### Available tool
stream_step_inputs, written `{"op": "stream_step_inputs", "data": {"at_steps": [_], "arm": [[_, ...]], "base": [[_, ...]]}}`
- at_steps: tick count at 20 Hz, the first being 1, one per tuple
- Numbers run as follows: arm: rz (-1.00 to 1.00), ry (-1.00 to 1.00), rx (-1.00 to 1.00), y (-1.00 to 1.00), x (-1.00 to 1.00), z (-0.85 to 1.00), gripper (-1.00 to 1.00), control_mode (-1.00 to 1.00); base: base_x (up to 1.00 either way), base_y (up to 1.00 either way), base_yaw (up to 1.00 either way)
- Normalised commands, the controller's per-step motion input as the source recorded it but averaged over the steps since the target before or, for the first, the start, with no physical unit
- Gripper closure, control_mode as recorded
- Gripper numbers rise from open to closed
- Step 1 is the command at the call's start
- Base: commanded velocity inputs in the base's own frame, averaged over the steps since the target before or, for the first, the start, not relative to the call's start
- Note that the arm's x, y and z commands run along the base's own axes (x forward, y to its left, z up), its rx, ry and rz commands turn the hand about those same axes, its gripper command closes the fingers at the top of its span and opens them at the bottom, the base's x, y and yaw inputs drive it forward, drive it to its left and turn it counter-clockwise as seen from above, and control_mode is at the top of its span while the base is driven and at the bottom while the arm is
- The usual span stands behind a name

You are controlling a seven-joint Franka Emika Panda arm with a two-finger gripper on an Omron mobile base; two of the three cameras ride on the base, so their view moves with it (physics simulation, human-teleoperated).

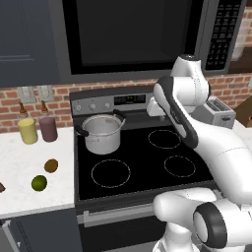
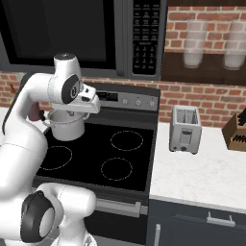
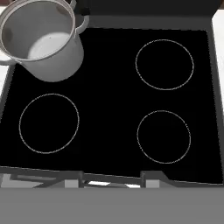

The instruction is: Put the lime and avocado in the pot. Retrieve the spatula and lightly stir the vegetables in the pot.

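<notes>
The task is sitting at its very first step: neither fruit is in the pot (image 1: 102, 133) yet. In the left base view the pot is standing at the middle left of the frame, on the back left ring of the stove (image 1: 147, 162), and the hand view is showing its inside bare. The lime (image 1: 39, 183) is lying at the lower left of that frame on the white bench (image 1: 24, 167), with the avocado (image 1: 51, 165) just above it and near it, the two apart from each other. The spatula cannot be made out for certain.

The arm is hanging high over the cooktop, its hand looking straight down on the four rings. The pincer is not showing its fingertips clearly, so I cannot tell whether it is spread or pressed together; nothing is appearing between them.

The next move, as I judge it, is calling for a swing toward the frame's left, off the stove and down over the bench, with the fingers spread to take one round fruit.

The microwave keypad (image 2: 145, 36) and the stove display are carrying marks too small to read; no brand is legible.
</notes>
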Motion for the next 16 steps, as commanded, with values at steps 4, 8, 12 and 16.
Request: {"op": "stream_step_inputs", "data": {"at_steps": [4,8,12,16], "arm": [[0.00,0.00,0.00,0.00,-0.13,0.00,-1.00,-1.00],[0.00,0.00,0.01,0.00,-0.54,0.00,-1.00,-1.00],[0.00,-0.07,0.00,0.15,-0.84,0.00,-1.00,-1.00],[0.00,-0.12,0.00,0.26,-0.95,0.00,-1.00,-1.00]], "base": [[0.00,0.00,0.00],[0.00,0.00,0.00],[0.00,0.00,0.00],[0.00,0.00,0.00]]}}
